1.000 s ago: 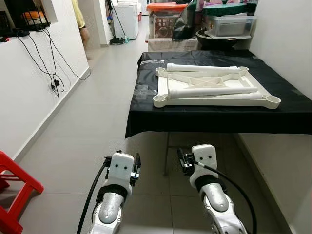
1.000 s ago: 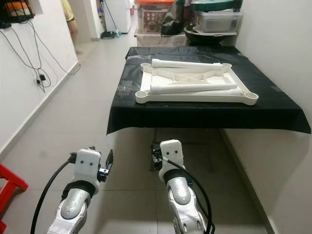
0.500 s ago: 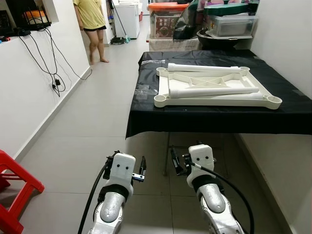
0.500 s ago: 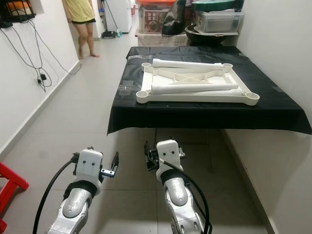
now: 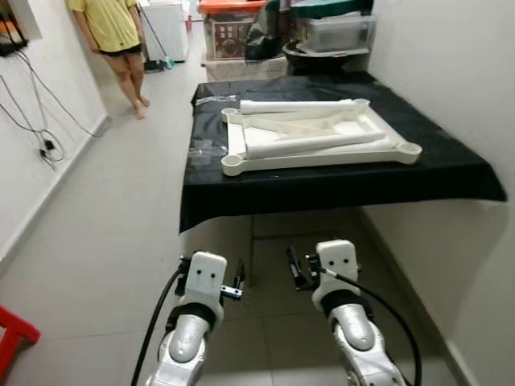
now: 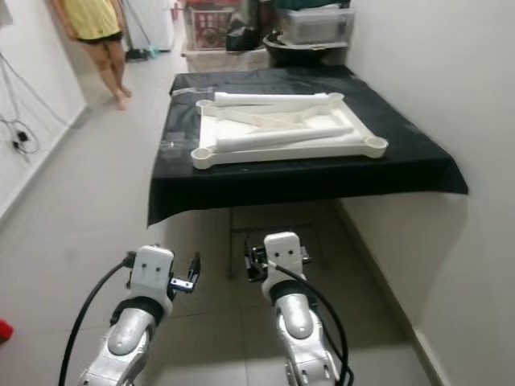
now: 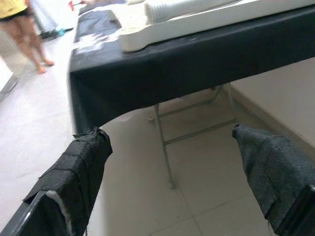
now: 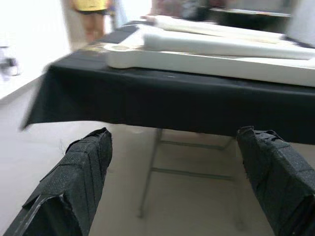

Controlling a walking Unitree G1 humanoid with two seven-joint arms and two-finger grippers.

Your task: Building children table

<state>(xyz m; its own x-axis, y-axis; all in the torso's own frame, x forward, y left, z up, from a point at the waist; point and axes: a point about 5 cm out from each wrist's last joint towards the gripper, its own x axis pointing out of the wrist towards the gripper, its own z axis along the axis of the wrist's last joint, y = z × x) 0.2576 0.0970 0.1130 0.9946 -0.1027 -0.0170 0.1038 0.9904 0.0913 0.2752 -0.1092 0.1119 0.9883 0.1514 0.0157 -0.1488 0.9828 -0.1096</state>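
Tiled corridor: at 12 o'clock a black-draped desk (image 5: 338, 173) carries a white tabletop (image 5: 318, 141); left gripper (image 7: 170, 172) and right gripper (image 8: 172, 172), both spread, hover low.

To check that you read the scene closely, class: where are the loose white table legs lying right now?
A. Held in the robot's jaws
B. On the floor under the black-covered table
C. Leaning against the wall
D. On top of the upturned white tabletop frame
D: the white table legs lie across the upturned white tabletop frame, which rests on the black-covered table; both grippers hang low in front of the table with open, empty jaws.
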